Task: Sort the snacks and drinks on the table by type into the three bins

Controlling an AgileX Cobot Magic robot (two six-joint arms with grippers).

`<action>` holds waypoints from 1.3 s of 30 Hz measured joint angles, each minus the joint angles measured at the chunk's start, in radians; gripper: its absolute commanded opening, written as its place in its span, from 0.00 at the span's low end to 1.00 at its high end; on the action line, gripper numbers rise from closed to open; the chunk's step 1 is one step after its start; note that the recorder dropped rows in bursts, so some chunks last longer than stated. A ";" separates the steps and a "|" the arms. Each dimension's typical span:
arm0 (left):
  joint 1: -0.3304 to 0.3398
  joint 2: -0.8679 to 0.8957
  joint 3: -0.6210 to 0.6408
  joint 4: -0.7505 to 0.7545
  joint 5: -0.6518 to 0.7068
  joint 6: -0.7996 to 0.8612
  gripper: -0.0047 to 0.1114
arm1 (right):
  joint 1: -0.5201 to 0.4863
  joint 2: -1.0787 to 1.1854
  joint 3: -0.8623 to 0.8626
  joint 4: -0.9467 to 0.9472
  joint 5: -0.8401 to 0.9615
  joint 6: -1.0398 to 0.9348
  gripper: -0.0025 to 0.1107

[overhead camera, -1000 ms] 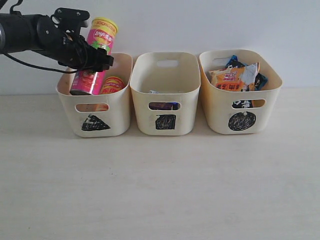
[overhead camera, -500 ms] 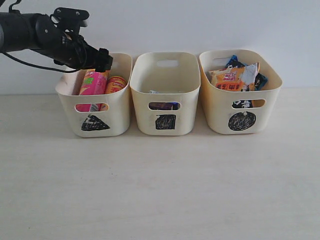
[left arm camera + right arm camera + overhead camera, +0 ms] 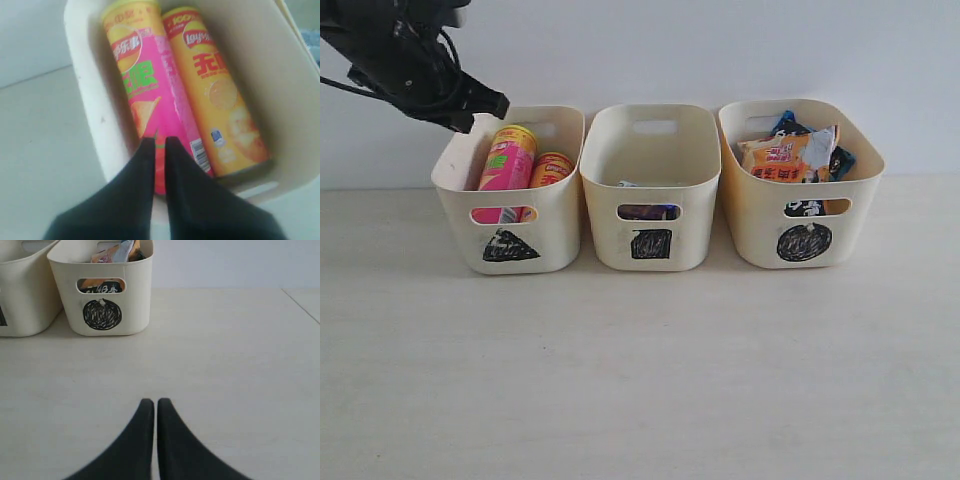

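1. Hovering beside the outer rim of the cream plastic tub marked with a black scribbled triangle (image 3: 510, 245), the left gripper (image 3: 159, 141) has its black fingers pinched together on nothing.
2. The tall pink chip tube with the yellow end (image 3: 142, 100) leans inside that tub, touching the tall yellow chip tube (image 3: 215, 100). Both look too long to lie flat, so the walls prop them up.
3. The matching cream tub with the square (image 3: 650, 245) shows the small dark purple drink carton (image 3: 645, 212) through its handle cutout. A white and blue sliver (image 3: 625, 184) above it is probably the second carton.
4. The cream tub with the circle (image 3: 805, 242) holds the crinkly orange-black chip bag (image 3: 775, 158) and the blue-white-black chip bag (image 3: 825, 148), puffed above the rim.
5. The right gripper (image 3: 151, 401) is clenched and empty, well above the pale table (image 3: 225, 365), well apart from the tubs, likely parked out of the way.
6. No snack or drink shows outside a tub, so the sorting looks complete.
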 measured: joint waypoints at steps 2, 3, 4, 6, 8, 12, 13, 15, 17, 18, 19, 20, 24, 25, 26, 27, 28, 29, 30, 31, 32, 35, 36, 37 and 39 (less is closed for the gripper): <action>0.000 -0.038 0.030 0.023 0.033 -0.019 0.08 | 0.000 0.000 0.000 0.000 0.000 0.000 0.02; 0.000 -0.056 0.052 0.030 0.039 -0.026 0.08 | 0.000 0.000 0.000 0.000 0.000 0.000 0.02; 0.000 -0.082 0.078 0.033 0.043 -0.031 0.08 | 0.000 0.000 0.000 0.000 0.000 0.000 0.02; 0.000 -0.133 0.134 0.035 0.036 -0.041 0.08 | 0.000 0.000 0.000 0.000 0.000 0.000 0.02; 0.000 -0.197 0.203 0.035 0.017 -0.053 0.08 | 0.000 0.000 0.000 0.000 0.000 0.000 0.02; 0.000 -0.328 0.340 0.035 -0.029 -0.070 0.08 | 0.000 0.000 0.000 0.000 0.000 0.000 0.02; 0.000 -0.363 0.376 0.035 -0.038 -0.077 0.08 | 0.000 0.000 0.000 0.000 0.000 0.000 0.02; 0.000 -0.432 0.445 0.035 -0.057 -0.091 0.08 | 0.000 0.000 0.000 0.000 0.000 0.000 0.02; 0.000 -0.491 0.500 0.035 -0.073 -0.103 0.08 | 0.000 0.000 0.000 0.000 0.000 0.000 0.02; 0.000 -0.520 0.527 0.035 -0.081 -0.109 0.08 | 0.000 0.000 0.000 0.000 0.000 0.000 0.02; 0.000 -0.543 0.547 0.033 -0.087 -0.112 0.08 | 0.000 0.000 0.000 0.000 0.000 0.000 0.02; 0.000 -0.570 0.570 0.029 -0.091 -0.113 0.08 | 0.000 0.000 0.000 0.000 0.000 0.000 0.02; 0.000 -0.661 0.644 -0.006 -0.093 -0.118 0.08 | 0.000 0.000 0.000 0.000 0.000 0.000 0.02; 0.000 -0.677 0.662 -0.020 -0.091 -0.116 0.08 | 0.000 0.000 0.000 0.000 0.000 0.000 0.02; 0.000 -0.696 0.678 -0.031 -0.084 -0.105 0.08 | 0.000 0.000 0.000 0.000 0.000 0.000 0.02; 0.000 -0.714 0.693 -0.041 -0.076 -0.093 0.08 | 0.000 0.000 0.000 0.000 0.000 0.000 0.02; 0.000 -0.729 0.704 -0.047 -0.068 -0.084 0.08 | 0.000 0.000 0.000 0.000 0.000 0.000 0.02; 0.000 -0.749 0.719 -0.050 -0.059 -0.079 0.08 | 0.000 0.000 0.000 0.000 0.000 0.000 0.02; 0.000 -0.769 0.734 -0.052 -0.048 -0.070 0.08 | 0.000 0.000 0.000 0.000 0.000 0.000 0.02; 0.000 -0.789 0.746 -0.054 -0.036 -0.070 0.08 | 0.000 0.000 0.000 0.000 0.000 0.000 0.02; 0.000 -0.809 0.761 -0.054 -0.026 -0.063 0.08 | 0.000 0.000 0.000 0.000 0.000 0.000 0.02; 0.000 -0.866 0.796 -0.056 0.005 -0.041 0.08 | 0.000 0.000 0.000 0.000 0.000 0.000 0.02; 0.000 -0.886 0.804 -0.056 0.022 -0.037 0.08 | 0.000 0.000 0.000 0.000 0.000 0.000 0.02; 0.000 -0.902 0.808 -0.056 0.038 -0.035 0.08 | 0.000 0.000 0.000 0.000 0.000 0.000 0.02; 0.000 -0.941 0.819 -0.062 0.079 -0.033 0.08 | 0.000 0.000 0.000 0.000 0.000 0.000 0.02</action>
